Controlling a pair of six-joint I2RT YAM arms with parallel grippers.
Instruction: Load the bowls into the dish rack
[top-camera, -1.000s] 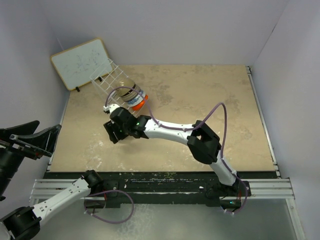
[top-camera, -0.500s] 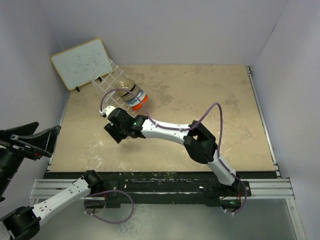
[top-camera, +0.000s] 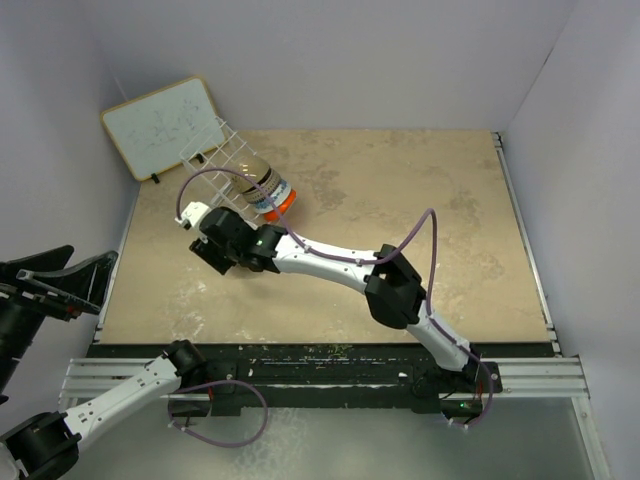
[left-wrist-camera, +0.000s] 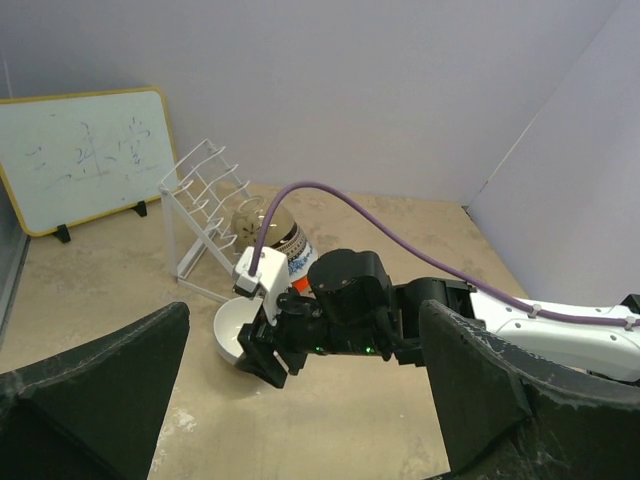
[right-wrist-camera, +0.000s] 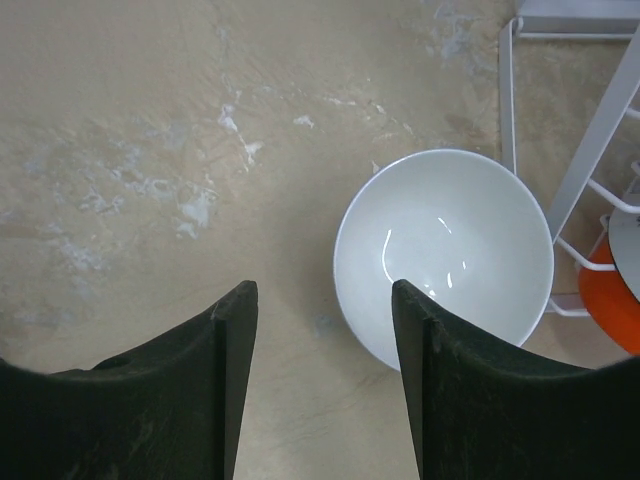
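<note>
Bowls are what we are loading, and by our count most of the job looks done. Nearest us, the left end effector (top-camera: 97, 252) hangs beyond the left edge of the counter (top-camera: 400, 200), its fingers spread as wide as they go and holding nothing.

Further out, the right arm reaches across the counter to the left. Its end effector (right-wrist-camera: 322, 292) hovers with the fingers apart and nothing clamped between them. Just past it sits the plain white bowl (right-wrist-camera: 445, 250), upright on the counter. Its near rim runs behind the right finger in the wrist view, and we cannot tell whether that finger touches it.

Right behind that bowl stands the dish rack (left-wrist-camera: 200, 190). We can see 3 bowls leaning in it in a row: the orange-red bowl (left-wrist-camera: 300, 284) at the near end, the blue-and-white bowl (left-wrist-camera: 292, 243) next, and the brown bowl (left-wrist-camera: 248, 215) farthest up. We cannot make out a black bowl anywhere. The whiteboard (left-wrist-camera: 85, 155) stands in the far-left corner behind the rack.

We judge that 3 bowls are in. The white 1 has yet to be gripped by its rim, lifted and slotted, and where the black bowl is we cannot say.
</note>
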